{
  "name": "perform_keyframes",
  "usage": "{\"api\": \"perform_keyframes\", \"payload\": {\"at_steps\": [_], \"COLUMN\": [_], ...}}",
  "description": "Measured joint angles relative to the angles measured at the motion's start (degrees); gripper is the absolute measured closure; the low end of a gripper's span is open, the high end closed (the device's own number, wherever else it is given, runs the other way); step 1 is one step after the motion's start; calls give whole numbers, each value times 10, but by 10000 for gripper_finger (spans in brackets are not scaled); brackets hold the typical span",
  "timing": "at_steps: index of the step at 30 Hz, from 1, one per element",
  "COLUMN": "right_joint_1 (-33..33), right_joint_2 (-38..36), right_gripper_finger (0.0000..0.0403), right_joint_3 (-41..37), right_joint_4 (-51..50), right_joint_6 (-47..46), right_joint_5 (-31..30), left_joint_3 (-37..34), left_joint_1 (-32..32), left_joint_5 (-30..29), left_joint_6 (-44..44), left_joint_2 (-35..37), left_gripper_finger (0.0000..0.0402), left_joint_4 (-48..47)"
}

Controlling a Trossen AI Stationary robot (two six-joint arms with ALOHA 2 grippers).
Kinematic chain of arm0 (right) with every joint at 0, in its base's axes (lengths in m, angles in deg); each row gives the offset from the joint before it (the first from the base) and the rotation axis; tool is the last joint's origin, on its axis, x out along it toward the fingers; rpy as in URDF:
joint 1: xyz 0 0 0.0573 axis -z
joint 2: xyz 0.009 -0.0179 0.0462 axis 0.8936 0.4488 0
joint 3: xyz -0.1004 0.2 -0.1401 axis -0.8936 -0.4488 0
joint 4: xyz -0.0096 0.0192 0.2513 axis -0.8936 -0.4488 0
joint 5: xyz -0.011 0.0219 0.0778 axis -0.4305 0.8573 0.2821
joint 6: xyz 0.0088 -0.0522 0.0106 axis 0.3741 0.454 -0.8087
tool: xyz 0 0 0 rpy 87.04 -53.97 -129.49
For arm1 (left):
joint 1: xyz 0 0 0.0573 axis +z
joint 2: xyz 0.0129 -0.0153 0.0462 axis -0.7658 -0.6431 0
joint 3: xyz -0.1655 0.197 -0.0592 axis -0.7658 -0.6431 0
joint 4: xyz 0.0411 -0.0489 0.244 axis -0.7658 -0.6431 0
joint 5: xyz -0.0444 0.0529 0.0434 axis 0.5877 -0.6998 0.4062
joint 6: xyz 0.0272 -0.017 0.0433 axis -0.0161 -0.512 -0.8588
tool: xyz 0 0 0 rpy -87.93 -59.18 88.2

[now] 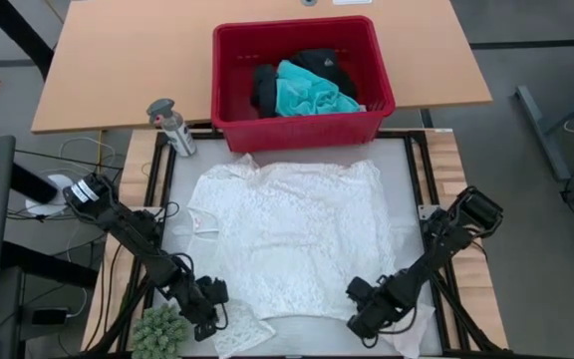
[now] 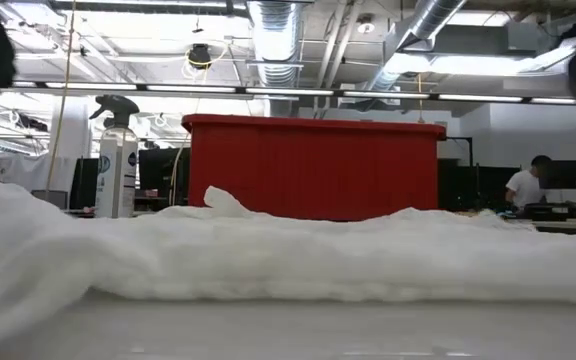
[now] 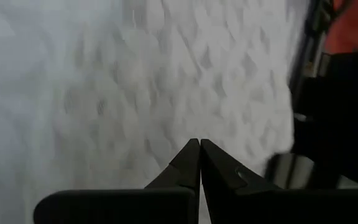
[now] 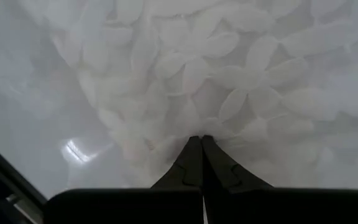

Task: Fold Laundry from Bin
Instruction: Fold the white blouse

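A white lacy top (image 1: 292, 234) lies spread flat on the table's mat; in the low view it is a low white ridge (image 2: 288, 260). Behind it stands the red bin (image 1: 302, 132), holding a turquoise shirt (image 1: 309, 95) and black clothing (image 1: 265, 88). My left gripper (image 1: 207, 321) is shut at the top's near left corner, where a flap of lace (image 1: 239, 334) lies. My right gripper (image 1: 365, 321) is shut at the near right corner. In each wrist view the shut fingertips (image 3: 199, 143) (image 4: 201, 138) point down at the lace. My left gripper points its shut fingers steeply down at the lace (image 3: 185, 118) near the top's near left corner. Whether they touch it or pinch any cloth, I cannot tell. My right gripper points almost straight down at the lace's edge (image 4: 185, 124) near the near right corner. Lace lies right around the tips, but whether it is pinched does not show.
A grey spray bottle (image 1: 172, 127) stands at the mat's far left corner, beside the bin. A green fuzzy object (image 1: 159, 327) sits by the near left corner, close to my left gripper. A person (image 2: 521, 185) sits far back in the room.
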Motion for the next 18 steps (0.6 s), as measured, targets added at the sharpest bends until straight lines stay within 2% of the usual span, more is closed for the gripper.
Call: {"api": "perform_keyframes", "payload": {"at_steps": [6,12,18], "right_joint_1": [-18,2,70], "right_joint_2": [-12,-75,-162], "right_gripper_finger": [381,350,338], "right_joint_3": [5,39,59], "right_joint_4": [-18,-80,-181], "right_joint_6": [-16,22,74], "right_joint_5": [7,-88,-153], "left_joint_3": [1,24,24], "left_joint_1": [-15,-2,50], "left_joint_5": [-8,-80,-156], "left_joint_6": [48,35,28], "left_joint_2": [5,85,206], "left_gripper_finger": [401,401,401], "left_joint_4": [14,-34,-116]}}
